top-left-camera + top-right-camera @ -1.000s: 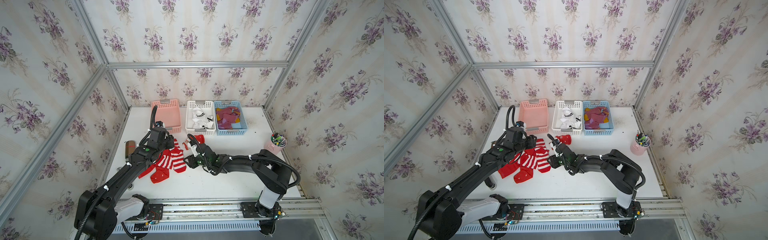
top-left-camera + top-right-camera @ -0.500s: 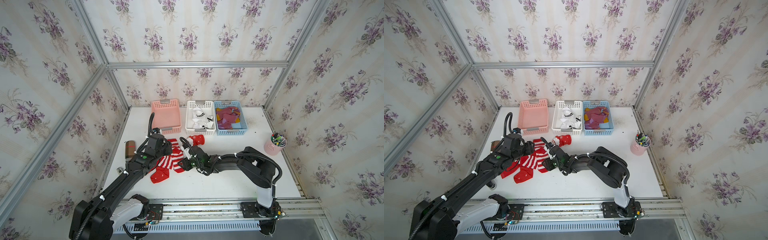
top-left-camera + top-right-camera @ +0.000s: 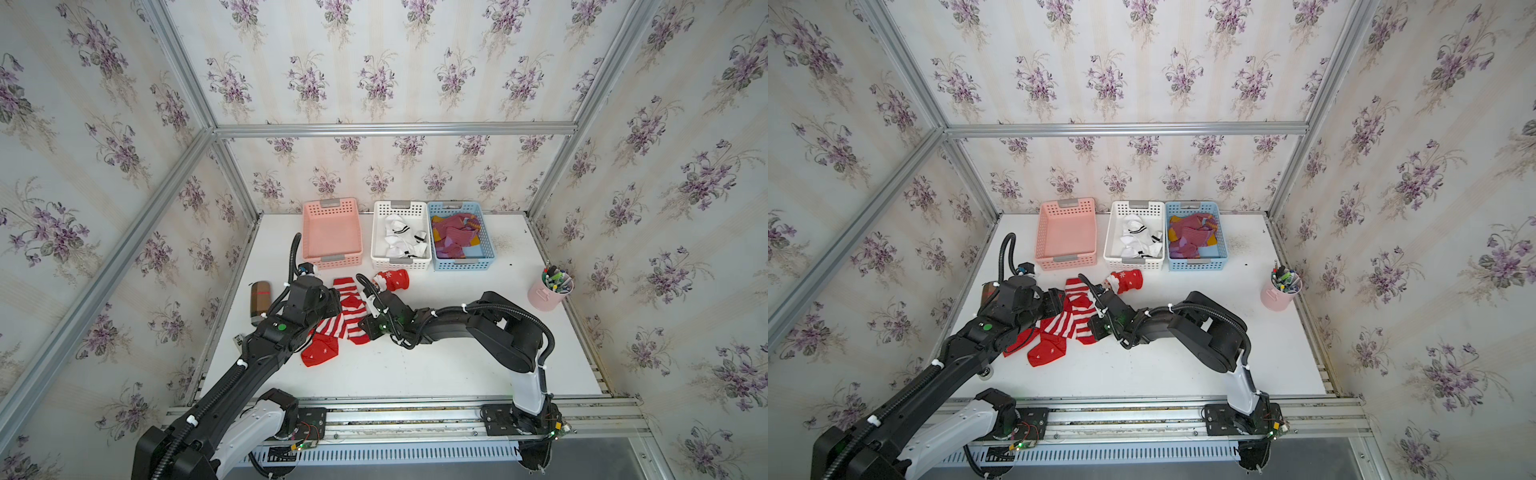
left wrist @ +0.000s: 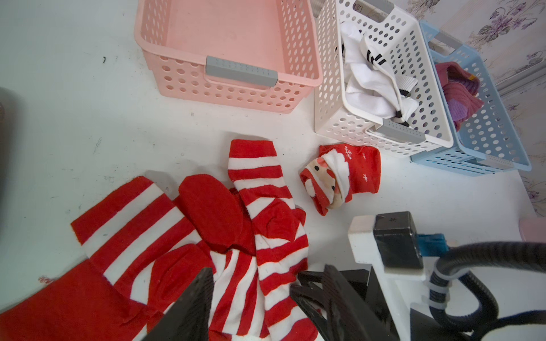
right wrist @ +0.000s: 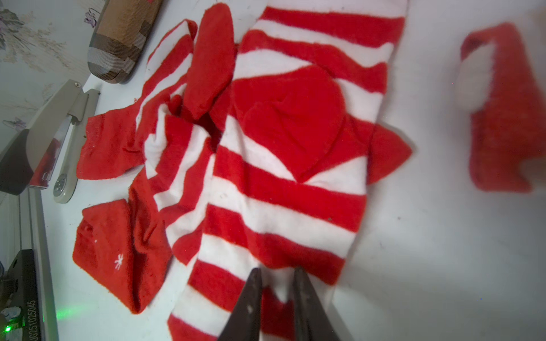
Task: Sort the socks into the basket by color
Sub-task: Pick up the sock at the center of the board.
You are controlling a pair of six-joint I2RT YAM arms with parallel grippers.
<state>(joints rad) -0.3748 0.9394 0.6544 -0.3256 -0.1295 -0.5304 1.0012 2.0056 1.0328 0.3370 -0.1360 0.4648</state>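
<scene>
Several red socks lie heaped left of the table's middle: red-and-white striped socks, a plain red snowflake sock, and a rolled Santa-face sock apart near the baskets. My right gripper is shut on a fold at the near end of one striped sock. My left gripper hangs open over the striped heap, holding nothing. The pink basket is empty; the white basket holds white socks, the blue basket maroon ones.
A brown plaid case lies at the left table edge beside my left arm. A pink cup of pens stands at the right edge. The two wrists are close together over the sock heap.
My right gripper slid left onto the striped sock's end and closed on it. My left gripper drew back from the pink basket toward the front, over the heap, still open.
</scene>
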